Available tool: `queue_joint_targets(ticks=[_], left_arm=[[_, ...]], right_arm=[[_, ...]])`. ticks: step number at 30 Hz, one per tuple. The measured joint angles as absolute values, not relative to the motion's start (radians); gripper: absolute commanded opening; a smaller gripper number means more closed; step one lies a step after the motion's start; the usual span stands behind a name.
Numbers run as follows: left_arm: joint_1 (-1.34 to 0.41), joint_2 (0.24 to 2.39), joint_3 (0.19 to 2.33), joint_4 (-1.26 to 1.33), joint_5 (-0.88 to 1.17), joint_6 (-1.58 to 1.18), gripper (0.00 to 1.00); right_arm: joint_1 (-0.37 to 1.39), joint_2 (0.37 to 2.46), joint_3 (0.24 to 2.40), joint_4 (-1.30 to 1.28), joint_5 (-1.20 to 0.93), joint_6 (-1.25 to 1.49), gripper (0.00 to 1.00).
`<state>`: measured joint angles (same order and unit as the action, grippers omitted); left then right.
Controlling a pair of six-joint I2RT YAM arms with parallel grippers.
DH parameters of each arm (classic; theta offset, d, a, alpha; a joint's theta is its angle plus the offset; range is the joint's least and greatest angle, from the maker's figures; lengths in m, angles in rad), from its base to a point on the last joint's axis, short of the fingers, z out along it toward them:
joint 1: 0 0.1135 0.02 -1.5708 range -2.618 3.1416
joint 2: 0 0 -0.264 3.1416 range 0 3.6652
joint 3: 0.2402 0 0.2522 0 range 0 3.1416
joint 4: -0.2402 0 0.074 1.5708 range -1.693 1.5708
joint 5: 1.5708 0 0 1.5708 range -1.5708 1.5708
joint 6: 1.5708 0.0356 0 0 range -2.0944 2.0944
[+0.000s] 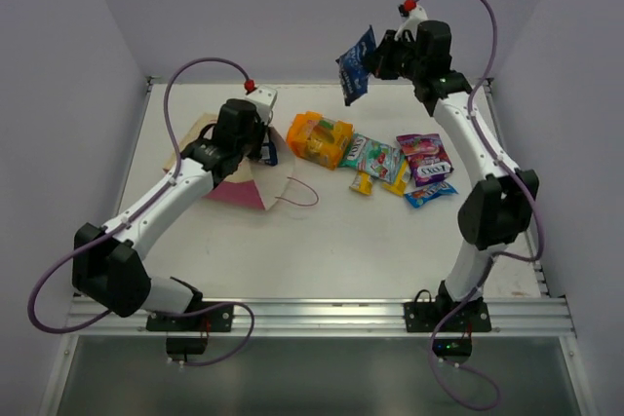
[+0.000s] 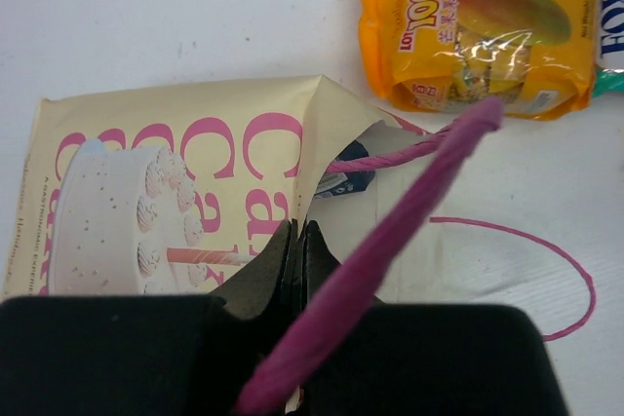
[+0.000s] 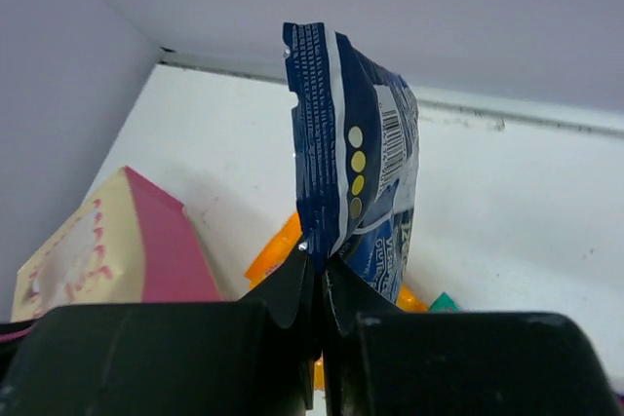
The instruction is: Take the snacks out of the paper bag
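One dark blue bag [image 1: 357,65] hangs roughly upright from right gripper [image 3: 320,275].

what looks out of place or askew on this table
The pink and cream paper gift bag is not upright: it lies tipped on its side, cream front up, the left gripper pinching its mouth. One thin pink cord handle trails loose on the table. A dark packet shows inside.

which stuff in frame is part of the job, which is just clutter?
Job: pink-and-cream paper gift bag, rim in left pincer; dark blue glossy packet in right pincer; glossy packets on the table: orange-yellow, green, purple, small yellow, small blue.
Not the job: aluminium rail at the table's near edge; purple arm cables.
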<state>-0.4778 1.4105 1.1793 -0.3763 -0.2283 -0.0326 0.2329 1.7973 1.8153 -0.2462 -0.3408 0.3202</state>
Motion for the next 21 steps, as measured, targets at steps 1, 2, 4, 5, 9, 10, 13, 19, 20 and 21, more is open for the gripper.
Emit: queue_joint_targets(ticks=[1, 2, 4, 5, 9, 10, 13, 19, 20, 21], left_arm=[[-0.478, 1.397, 1.179, -0.377, -0.214, -0.033, 0.0], [-0.478, 1.385, 1.179, -0.377, -0.199, -0.033, 0.0], [-0.478, 1.366, 1.179, -0.377, -0.165, -0.033, 0.0], [-0.478, 1.36, 1.18, -0.376, -0.148, -0.033, 0.0], [-0.478, 1.353, 1.18, -0.377, -0.091, -0.033, 0.0], [-0.478, 1.353, 1.18, -0.378, -0.081, -0.033, 0.0], [-0.478, 1.353, 1.18, -0.383, -0.064, -0.033, 0.0], [-0.478, 1.353, 1.18, -0.384, -0.055, -0.034, 0.0], [-0.478, 1.353, 1.181, -0.384, -0.056, -0.034, 0.0], [-0.478, 1.353, 1.182, -0.385, -0.056, -0.034, 0.0]], right_arm=[[0.22, 1.846, 1.814, -0.239, -0.345, 0.34, 0.07], [0.207, 1.892, 1.812, -0.229, -0.352, 0.358, 0.17], [0.179, 1.981, 1.802, -0.218, -0.358, 0.395, 0.32], [0.165, 2.016, 1.789, -0.211, -0.355, 0.408, 0.46], [0.112, 2.054, 1.675, -0.234, -0.292, 0.432, 0.64], [0.1, 2.048, 1.65, -0.244, -0.267, 0.43, 0.69], [0.084, 1.974, 1.557, -0.255, -0.209, 0.424, 0.74], [0.237, 1.638, 1.349, -0.195, -0.166, 0.387, 0.77], [0.281, 1.6, 1.334, -0.175, -0.171, 0.381, 0.77], [0.347, 1.559, 1.312, -0.135, -0.175, 0.374, 0.77]])
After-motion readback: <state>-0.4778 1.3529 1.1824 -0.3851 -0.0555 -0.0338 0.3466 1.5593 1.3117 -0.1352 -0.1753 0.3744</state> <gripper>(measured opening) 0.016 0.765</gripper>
